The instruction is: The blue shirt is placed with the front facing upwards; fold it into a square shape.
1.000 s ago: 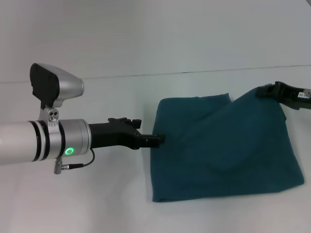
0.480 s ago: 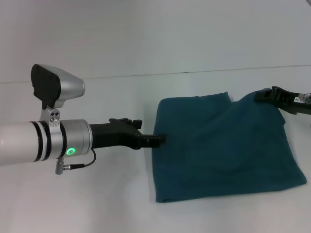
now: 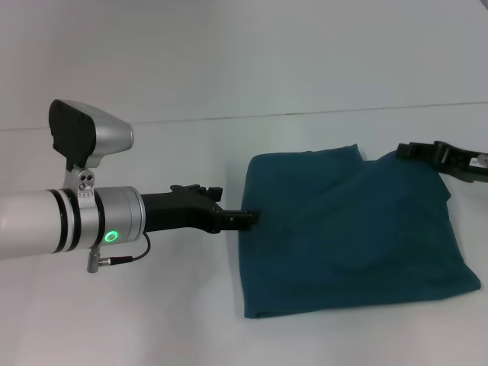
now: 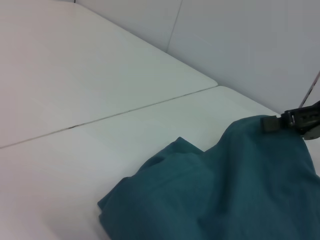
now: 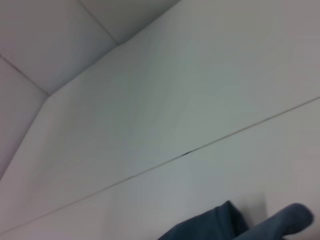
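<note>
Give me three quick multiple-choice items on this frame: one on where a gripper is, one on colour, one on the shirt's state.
1. Where is the left gripper?
A. at the blue shirt's left edge
B. above the shirt's middle
C. parked off the white table

2. What colour is the visible side of the shirt?
A. red
B. plain teal-blue
C. white with stripes

3. What state is the shirt in?
A. spread out flat with both sleeves showing
B. hanging clear of the table
C. folded into a compact, roughly rectangular bundle on the table

Answers:
1 A: the head view shows the fingertips meeting the cloth's left edge.
2 B: the cloth is solid teal-blue, and no lettering shows.
3 C: no sleeves show, and the bundle lies on the table with the right gripper at its far right corner.
</note>
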Controlling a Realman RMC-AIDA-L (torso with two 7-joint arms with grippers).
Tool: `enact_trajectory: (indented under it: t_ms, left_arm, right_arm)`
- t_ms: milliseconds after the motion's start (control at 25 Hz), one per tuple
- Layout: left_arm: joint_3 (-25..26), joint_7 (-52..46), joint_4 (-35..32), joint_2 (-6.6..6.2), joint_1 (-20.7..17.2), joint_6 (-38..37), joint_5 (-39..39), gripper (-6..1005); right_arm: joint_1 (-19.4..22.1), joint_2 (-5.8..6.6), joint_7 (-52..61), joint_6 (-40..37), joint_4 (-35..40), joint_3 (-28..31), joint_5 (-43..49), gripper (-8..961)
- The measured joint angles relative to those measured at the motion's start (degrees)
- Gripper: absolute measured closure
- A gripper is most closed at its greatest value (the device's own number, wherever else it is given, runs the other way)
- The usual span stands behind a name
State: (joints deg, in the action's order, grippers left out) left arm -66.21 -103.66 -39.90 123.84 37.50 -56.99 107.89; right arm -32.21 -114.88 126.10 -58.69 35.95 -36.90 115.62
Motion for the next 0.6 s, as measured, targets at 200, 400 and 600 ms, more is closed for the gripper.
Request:
enact_trajectory:
  t_ms: [200,400,600]
  left_arm:
    - [0.0,-0.4,0.0,0.00,0.0,0.6,0.2,88]
    - [-0.2,-2.2,0.4,0.00,0.1,0.9,0.3,88]
    - [-0.7,-7.9,2.5,-0.04,1.2,1.2,0.7,88]
  right_arm:
    - [1.6,0.13,-0.1,0.0,2.0,3.3,-0.2,541]
    - [3.8,0.35,-0.5,-2.1,4.9,5.5,-2.1,408]
    - [5.3,0.94,-0.5,-6.8,7.4,5.7,-5.8,170]
